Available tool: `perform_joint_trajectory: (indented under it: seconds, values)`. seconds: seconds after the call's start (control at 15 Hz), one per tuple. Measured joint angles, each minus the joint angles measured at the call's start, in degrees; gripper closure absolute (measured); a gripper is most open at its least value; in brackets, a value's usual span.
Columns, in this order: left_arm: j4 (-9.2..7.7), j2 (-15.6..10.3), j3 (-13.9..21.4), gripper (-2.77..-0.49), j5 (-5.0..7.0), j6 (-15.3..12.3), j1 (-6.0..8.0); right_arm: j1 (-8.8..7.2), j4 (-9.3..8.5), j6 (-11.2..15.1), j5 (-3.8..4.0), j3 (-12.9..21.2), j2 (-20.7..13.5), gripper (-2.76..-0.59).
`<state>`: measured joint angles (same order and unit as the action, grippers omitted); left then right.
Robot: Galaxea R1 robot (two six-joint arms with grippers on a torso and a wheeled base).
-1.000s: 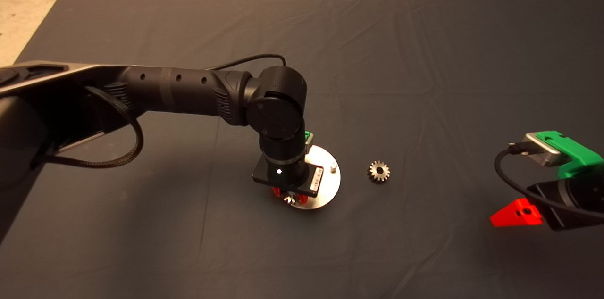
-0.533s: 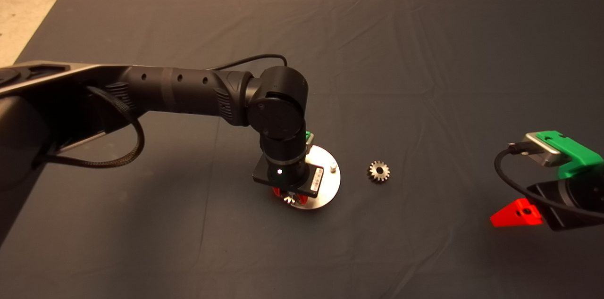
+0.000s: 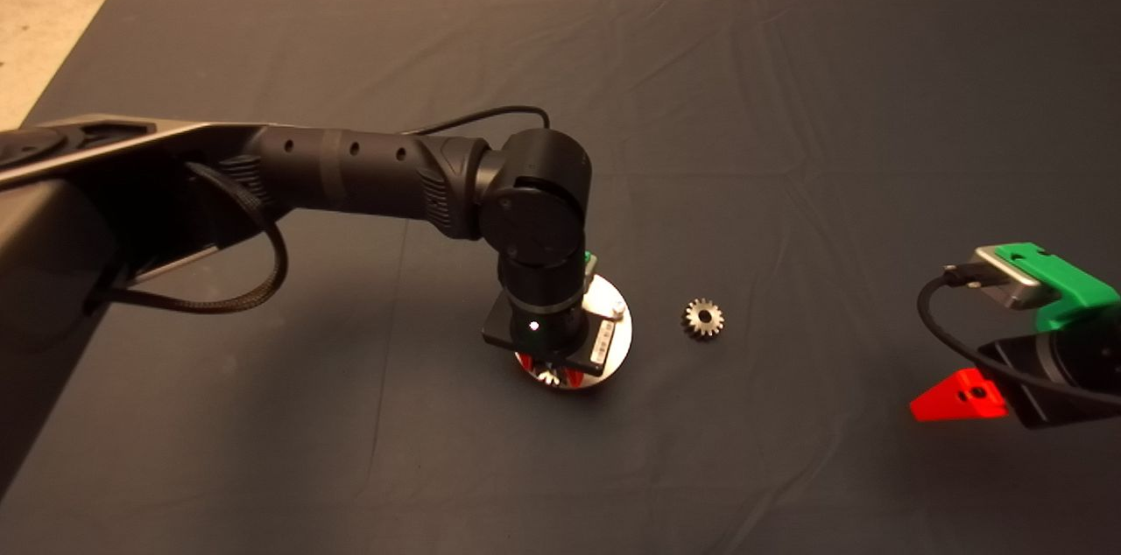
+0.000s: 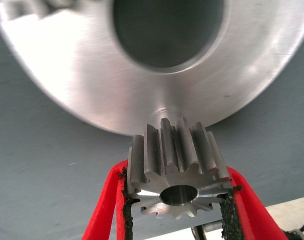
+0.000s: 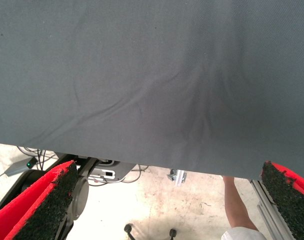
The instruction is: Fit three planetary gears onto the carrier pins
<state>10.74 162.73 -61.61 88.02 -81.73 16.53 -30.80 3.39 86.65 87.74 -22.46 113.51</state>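
The white disc (image 3: 613, 343) lies mid-mat, mostly covered by my left wrist. One carrier pin (image 3: 618, 307) stands at its right rim; the others are hidden. My left gripper (image 3: 548, 373) is shut on a planetary gear (image 3: 549, 377) at the disc's near edge. Close up, that gear (image 4: 177, 167) sits between the red fingers (image 4: 104, 210), just at the rim of the disc (image 4: 91, 85) with its large centre hole. I cannot tell whether a pin is under it. Another planetary gear (image 3: 703, 318) lies loose on the mat to the right of the disc.
My right gripper (image 3: 959, 397) is parked at the lower right edge, open, its fingers (image 5: 46, 200) wide apart over the mat's edge. A person's arm (image 5: 236, 200) and cables show on the floor beyond. The mat has creases.
My left arm has shifted a little to the right over the disc, still holding the gear. The loose gear and the right arm have not moved.
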Motion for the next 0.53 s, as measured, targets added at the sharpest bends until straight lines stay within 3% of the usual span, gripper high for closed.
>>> perform_joint_trajectory:
  seconds: [0.53]
  values:
    - [-0.24, 0.3, -0.92, -0.82, 0.02, 0.02, -0.13, 0.02, 0.0, 0.0, -0.02, 0.0, 0.0, -2.73]
